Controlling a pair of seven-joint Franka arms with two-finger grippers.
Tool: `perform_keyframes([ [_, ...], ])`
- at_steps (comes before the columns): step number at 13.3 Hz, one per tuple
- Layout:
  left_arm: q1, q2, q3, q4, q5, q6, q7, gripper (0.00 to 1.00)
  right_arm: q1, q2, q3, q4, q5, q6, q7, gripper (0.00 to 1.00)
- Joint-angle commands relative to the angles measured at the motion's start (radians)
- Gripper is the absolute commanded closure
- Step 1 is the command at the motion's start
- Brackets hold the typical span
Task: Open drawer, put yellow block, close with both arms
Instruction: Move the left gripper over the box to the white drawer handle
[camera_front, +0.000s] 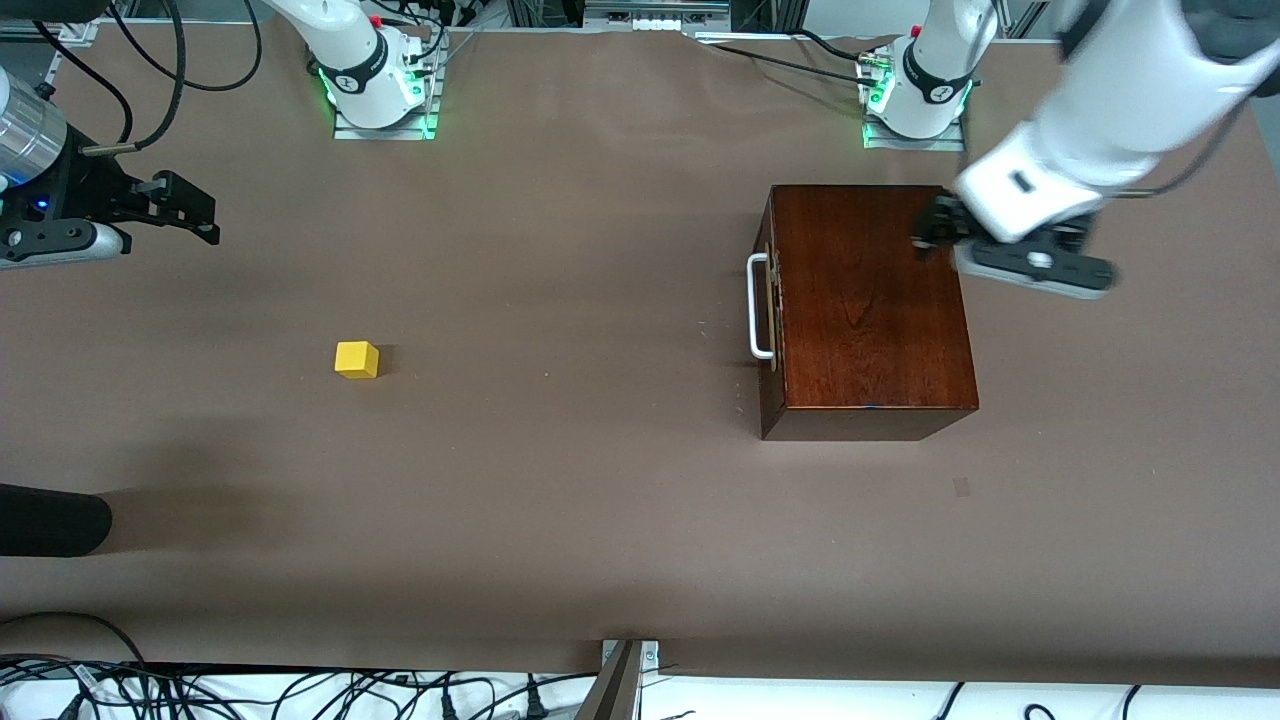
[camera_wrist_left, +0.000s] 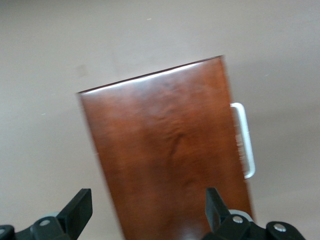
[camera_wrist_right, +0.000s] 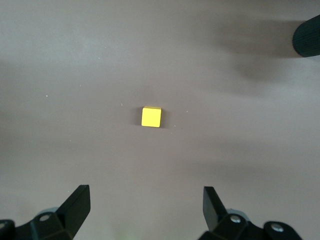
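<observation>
The glossy mahogany box (camera_front: 870, 310) stands toward the left arm's end of the table. Its drawer (camera_front: 768, 300) is shut, and the white bar handle (camera_front: 760, 305) faces the right arm's end. My left gripper (camera_front: 932, 236) hangs open over the box top, at the corner nearest the robots' bases. In the left wrist view the box top (camera_wrist_left: 170, 150) and handle (camera_wrist_left: 245, 140) lie below the open left gripper (camera_wrist_left: 148, 205). The yellow block (camera_front: 357, 359) sits alone on the table. My right gripper (camera_front: 198, 212) hovers open and holds nothing. The right wrist view shows the block (camera_wrist_right: 151, 117) ahead of this gripper (camera_wrist_right: 146, 205).
A black rounded object (camera_front: 50, 520) juts in at the right arm's end of the table, nearer to the front camera than the block; it also shows in the right wrist view (camera_wrist_right: 307, 37). Cables (camera_front: 300, 690) run along the table's near edge.
</observation>
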Motion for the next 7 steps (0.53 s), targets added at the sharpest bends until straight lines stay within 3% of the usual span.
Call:
perform_keyframes([
  [1, -0.104, 0.194, 0.007, 0.206, 0.023, -0.031, -0.078, 0.0, -0.006, 0.014, 0.002, 0.027, -0.006, 0.005, 0.001, 0.0],
  [4, -0.17, 0.328, 0.007, 0.262, 0.018, 0.027, -0.242, 0.0, -0.007, 0.014, -0.013, 0.023, -0.002, -0.009, 0.001, 0.0],
  [7, -0.202, 0.382, 0.004, 0.244, 0.023, 0.113, -0.273, 0.0, -0.007, 0.019, -0.021, 0.026, 0.006, 0.008, 0.001, 0.0],
])
